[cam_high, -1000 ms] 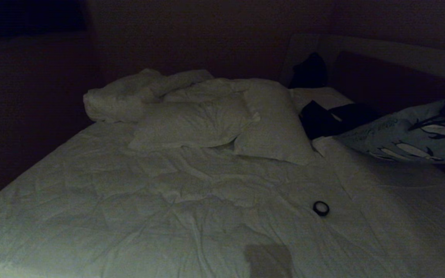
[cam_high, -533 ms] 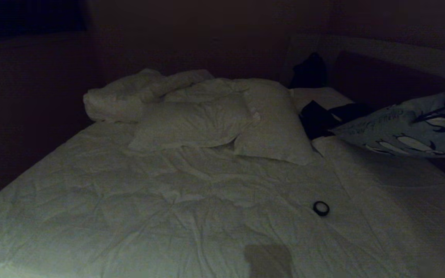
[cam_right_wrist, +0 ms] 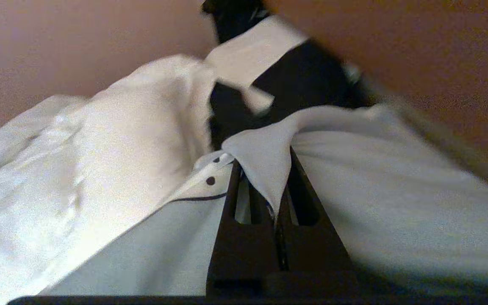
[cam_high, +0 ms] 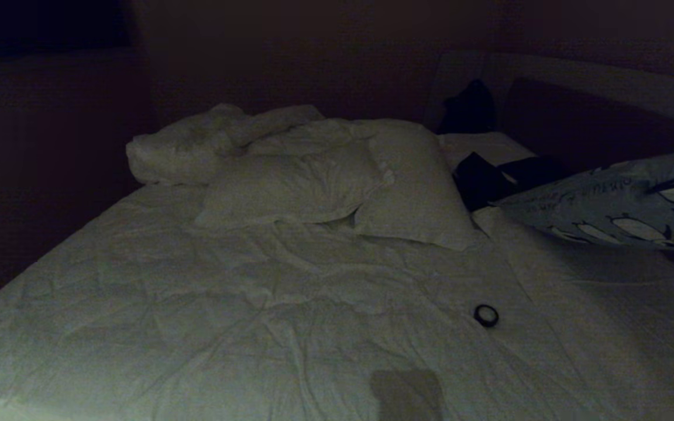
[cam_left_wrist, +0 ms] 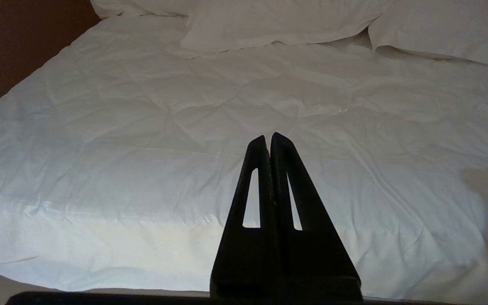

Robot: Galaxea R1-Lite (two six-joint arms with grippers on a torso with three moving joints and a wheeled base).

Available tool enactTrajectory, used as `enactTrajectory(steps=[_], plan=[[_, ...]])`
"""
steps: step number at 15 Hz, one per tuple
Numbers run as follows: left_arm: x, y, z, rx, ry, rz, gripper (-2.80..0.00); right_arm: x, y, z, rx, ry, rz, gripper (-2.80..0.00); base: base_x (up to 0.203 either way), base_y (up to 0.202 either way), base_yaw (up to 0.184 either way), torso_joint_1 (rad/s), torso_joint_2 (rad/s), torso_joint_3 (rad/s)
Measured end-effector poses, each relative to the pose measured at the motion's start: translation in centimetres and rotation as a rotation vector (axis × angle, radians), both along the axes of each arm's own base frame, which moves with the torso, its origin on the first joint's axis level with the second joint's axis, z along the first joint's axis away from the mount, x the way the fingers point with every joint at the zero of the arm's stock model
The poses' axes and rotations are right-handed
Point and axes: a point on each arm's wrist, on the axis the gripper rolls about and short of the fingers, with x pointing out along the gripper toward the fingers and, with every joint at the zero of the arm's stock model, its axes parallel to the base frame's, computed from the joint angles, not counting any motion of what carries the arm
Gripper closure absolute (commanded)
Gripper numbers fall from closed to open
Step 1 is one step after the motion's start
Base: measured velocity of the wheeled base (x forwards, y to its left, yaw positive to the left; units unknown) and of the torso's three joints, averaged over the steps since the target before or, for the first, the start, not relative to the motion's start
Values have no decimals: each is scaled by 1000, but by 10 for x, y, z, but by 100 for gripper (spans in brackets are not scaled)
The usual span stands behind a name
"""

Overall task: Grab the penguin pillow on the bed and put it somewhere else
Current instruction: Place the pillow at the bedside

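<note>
Blue-grey fabric printed with penguins: the pillow (cam_high: pixel 618 207) hangs at the right edge of the head view, lifted clear above the bed (cam_high: pixel 255 304), one corner pointing in toward the middle. Over the last second it has swung flatter and that corner has pushed further in over the bedding, so the carry looks well under way, with only the set-down left. The right gripper (cam_right_wrist: pixel 275 199) has its jaws pressed together on a fold of the pillow's edge; in the wrist view the cloth bunches up between them. Beyond the pillow dark clothes (cam_high: pixel 489 178) lie by the white pillows (cam_high: pixel 337 181) and the dark headboard (cam_high: pixel 577 117). A small black ring (cam_high: pixel 486 315) sits on the bedding below it. The left gripper (cam_left_wrist: pixel 268 142) is parked over the near bedding, jaws pressed together on nothing.
</note>
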Motion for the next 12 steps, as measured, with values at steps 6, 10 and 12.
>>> enactTrajectory(steps=[6,10,12], plan=[[0,0,0,0,0,0,0,0,-3,-1,33,-5,112,0,0,0,0,0,0,0],[0,0,0,0,0,0,0,-2,-6,4,43,-23,121,0,0,0,0,0,0,0],[0,0,0,0,0,0,0,-2,-10,6,55,-35,116,0,0,0,0,0,0,0]])
